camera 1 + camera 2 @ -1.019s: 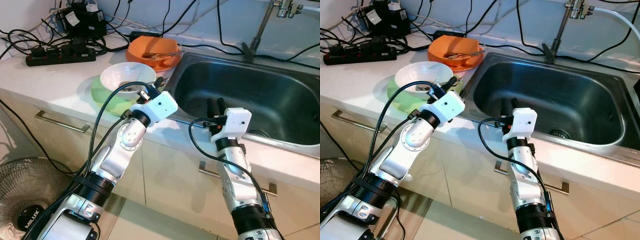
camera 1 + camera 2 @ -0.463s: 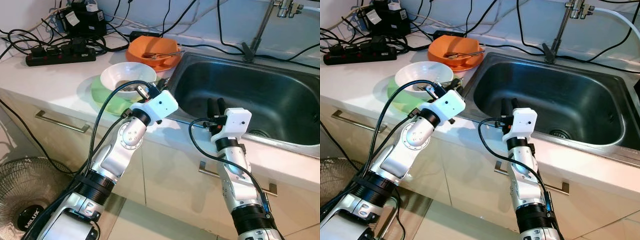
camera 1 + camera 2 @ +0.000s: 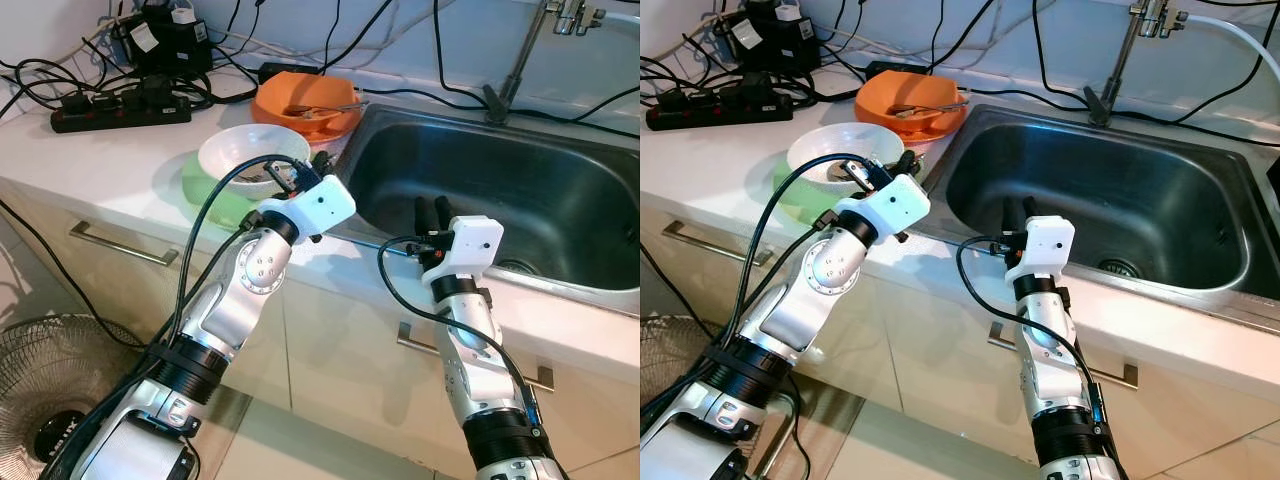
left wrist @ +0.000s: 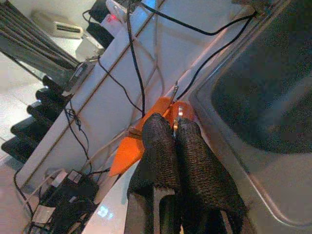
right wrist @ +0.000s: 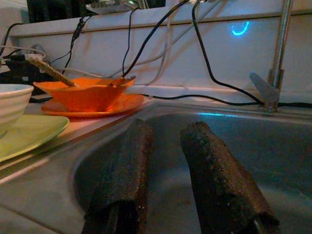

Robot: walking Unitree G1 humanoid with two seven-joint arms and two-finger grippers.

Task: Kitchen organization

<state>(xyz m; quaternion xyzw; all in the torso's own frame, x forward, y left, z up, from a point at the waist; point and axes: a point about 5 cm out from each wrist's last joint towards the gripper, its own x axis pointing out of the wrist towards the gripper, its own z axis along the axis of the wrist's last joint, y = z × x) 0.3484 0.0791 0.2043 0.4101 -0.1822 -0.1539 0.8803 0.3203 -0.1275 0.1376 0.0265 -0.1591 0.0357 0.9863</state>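
Note:
A white bowl (image 3: 250, 152) rests on a green plate (image 3: 196, 188) on the counter, left of the steel sink (image 3: 520, 190). Behind them an orange bowl (image 3: 305, 100) with a spoon in it stands on an orange plate. My left gripper (image 3: 318, 161) is shut, its tips hovering between the white bowl's right rim and the sink's corner; nothing held can be made out. In the left wrist view the fingers (image 4: 161, 141) press together, pointing at the orange bowl (image 4: 134, 146). My right gripper (image 3: 432, 206) is open and empty over the sink's front edge, its fingers (image 5: 126, 161) apart.
A tap (image 3: 520, 55) rises behind the sink. A black power strip (image 3: 120, 112) and tangled cables lie at the counter's back left. Cabinet drawers with a metal handle (image 3: 122, 244) are below, and a floor fan (image 3: 45, 400) stands at the lower left.
My left gripper has risen a little and edged back toward the white bowl's rim. The right arm has not moved.

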